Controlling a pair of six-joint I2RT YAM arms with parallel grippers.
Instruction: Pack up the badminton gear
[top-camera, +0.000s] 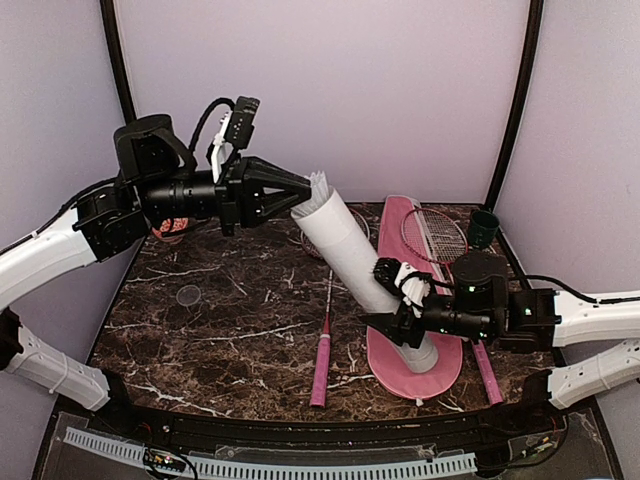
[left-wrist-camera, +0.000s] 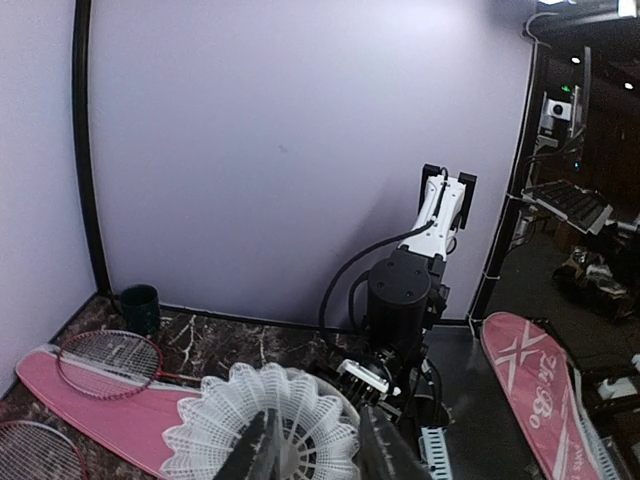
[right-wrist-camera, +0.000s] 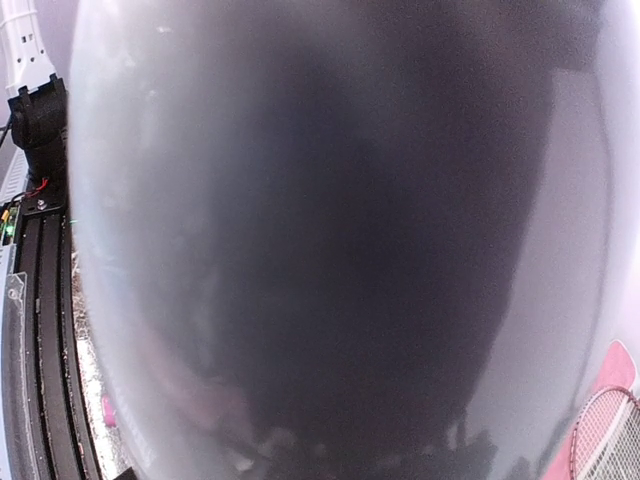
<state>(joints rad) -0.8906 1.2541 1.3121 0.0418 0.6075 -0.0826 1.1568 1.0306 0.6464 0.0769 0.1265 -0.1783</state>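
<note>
The long white tube (top-camera: 352, 258) leans from lower right up to the left. My right gripper (top-camera: 402, 322) is shut on its lower part, above the pink bag (top-camera: 392, 372). In the right wrist view the tube (right-wrist-camera: 320, 240) is a blur that hides the fingers. A white shuttlecock (top-camera: 318, 186) (left-wrist-camera: 225, 420) sits in the tube's mouth, its skirt between the fingers of my left gripper (top-camera: 300, 202) (left-wrist-camera: 320, 455). One red racket (top-camera: 433, 235) (left-wrist-camera: 105, 363) lies on the bag (left-wrist-camera: 90, 400). The other racket's pink handle (top-camera: 321, 365) lies left of the tube, its head partly hidden.
A dark green cup (top-camera: 484, 228) (left-wrist-camera: 138, 307) stands at the back right corner. A faint round disc (top-camera: 188, 294) lies on the dark marble table (top-camera: 230, 340) at the left. A small red thing (top-camera: 168, 232) shows under the left arm. Purple walls close the sides and back.
</note>
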